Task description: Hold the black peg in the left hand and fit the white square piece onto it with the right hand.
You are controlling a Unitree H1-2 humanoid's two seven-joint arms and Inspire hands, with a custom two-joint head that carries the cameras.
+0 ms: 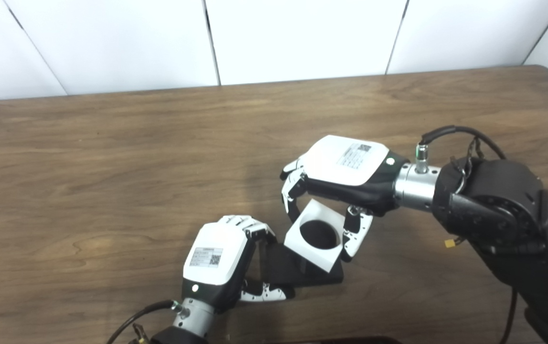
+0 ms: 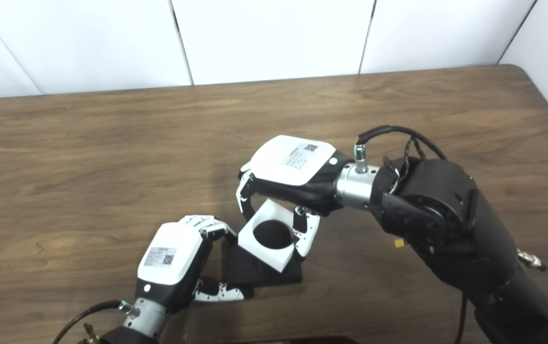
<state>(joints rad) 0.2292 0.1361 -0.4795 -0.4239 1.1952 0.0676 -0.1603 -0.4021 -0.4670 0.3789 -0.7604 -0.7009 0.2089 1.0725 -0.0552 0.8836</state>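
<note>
Here the white square piece point(image 1: 316, 235) sits tilted in the right hand point(image 1: 345, 174), pinched between fingers point(image 1: 292, 191) on its far-left edge and the thumb point(image 1: 356, 234) on its near-right edge, round hole facing up and toward the camera. Directly under it and slightly toward the robot lies the black peg point(image 1: 302, 273), of which its dark flat base and some of the upright part show; the rest is hidden behind the white piece, so its axis cannot be judged. The left hand point(image 1: 221, 263) is clamped on that base from the left, low on the wooden table point(image 1: 111, 191). The right arm reaches in palm-down, wrist level. Seating likely needs the hole levelled over the peg.
</note>
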